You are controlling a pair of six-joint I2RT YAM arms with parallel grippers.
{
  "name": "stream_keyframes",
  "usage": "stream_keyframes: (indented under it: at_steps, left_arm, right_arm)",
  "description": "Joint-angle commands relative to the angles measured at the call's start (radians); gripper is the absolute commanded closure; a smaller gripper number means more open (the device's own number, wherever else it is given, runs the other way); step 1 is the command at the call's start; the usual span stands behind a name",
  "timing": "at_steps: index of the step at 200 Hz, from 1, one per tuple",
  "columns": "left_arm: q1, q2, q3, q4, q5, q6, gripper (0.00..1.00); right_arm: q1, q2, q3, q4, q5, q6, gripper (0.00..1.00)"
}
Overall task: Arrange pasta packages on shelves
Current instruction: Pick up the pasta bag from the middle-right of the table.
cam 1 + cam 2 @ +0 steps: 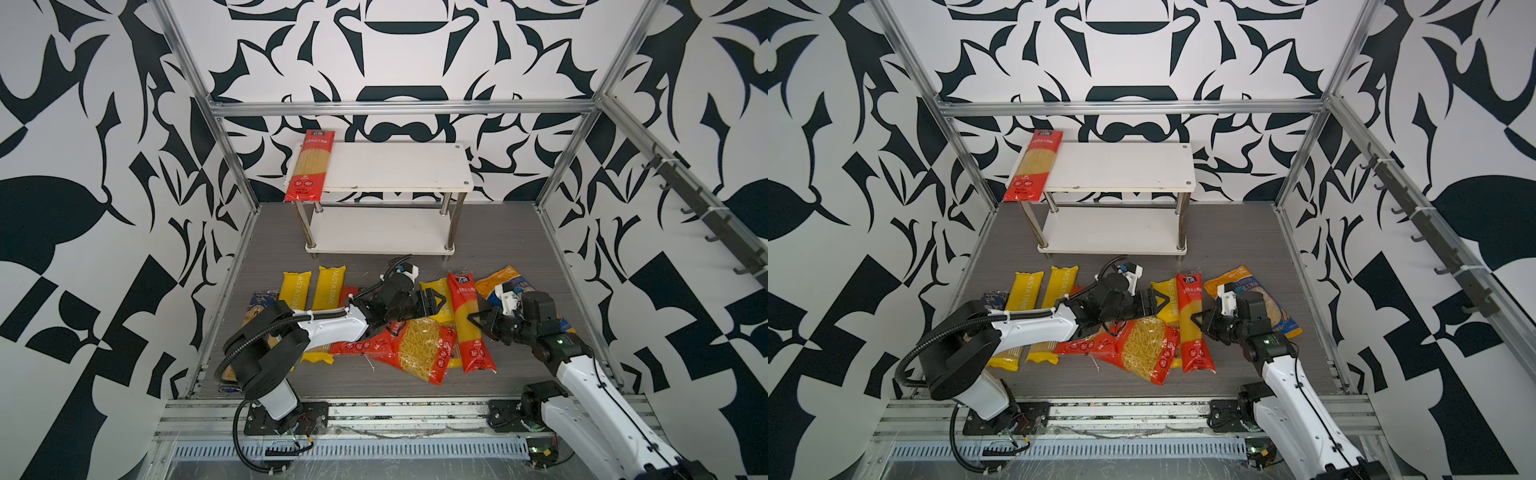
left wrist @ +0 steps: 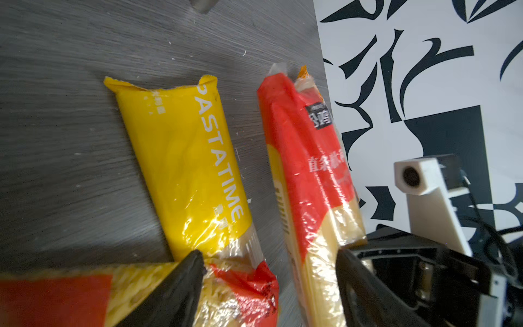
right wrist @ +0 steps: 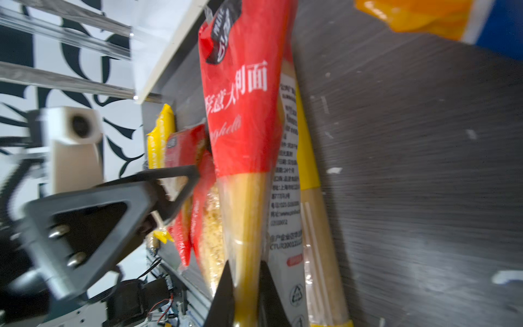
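Observation:
My right gripper (image 3: 246,266) is shut on the clear middle of a red spaghetti pack (image 1: 467,316) held above the pasta packages on the grey floor. My left gripper (image 2: 268,253) hovers open just left of it. It hangs over a yellow PASTATIME pack (image 2: 184,158) and the corner of a red fusilli bag (image 1: 419,349), holding nothing. In both top views the shelves (image 1: 395,166) stand at the back. Another red spaghetti pack (image 1: 309,166) lies across the left end of the top board, overhanging its front edge. The lower board (image 1: 374,232) is bare.
Two yellow PASTATIME packs (image 1: 330,286) and a dark-blue pack (image 1: 262,299) lie partly under the left arm. A blue-orange bag (image 1: 505,282) sits behind the right wrist. Aluminium frame rails (image 1: 232,166) and patterned walls enclose the floor. A hook rail (image 1: 706,208) lines the right wall.

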Motion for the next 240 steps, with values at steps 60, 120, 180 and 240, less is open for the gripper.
stream_keyframes:
  at_steps: [60,120,180,240]
  left_arm:
    - [0.030,-0.093,-0.066,0.192,0.081,-0.069,0.16]
    - [0.092,-0.346,-0.111,0.064,0.041,0.002,0.40]
    - [0.107,-0.540,-0.095,-0.047,0.013,0.107,0.71]
    - [0.158,-0.599,0.045,-0.186,0.101,0.141,0.77]
  right_arm:
    - [0.462,0.065,0.213,0.325,0.253,0.090,1.00]
    - [0.640,0.254,0.312,0.429,0.324,0.056,1.00]
    - [0.641,0.307,0.317,0.506,0.263,0.052,0.74]
    - [0.635,0.263,0.335,0.331,0.213,-0.111,0.36]
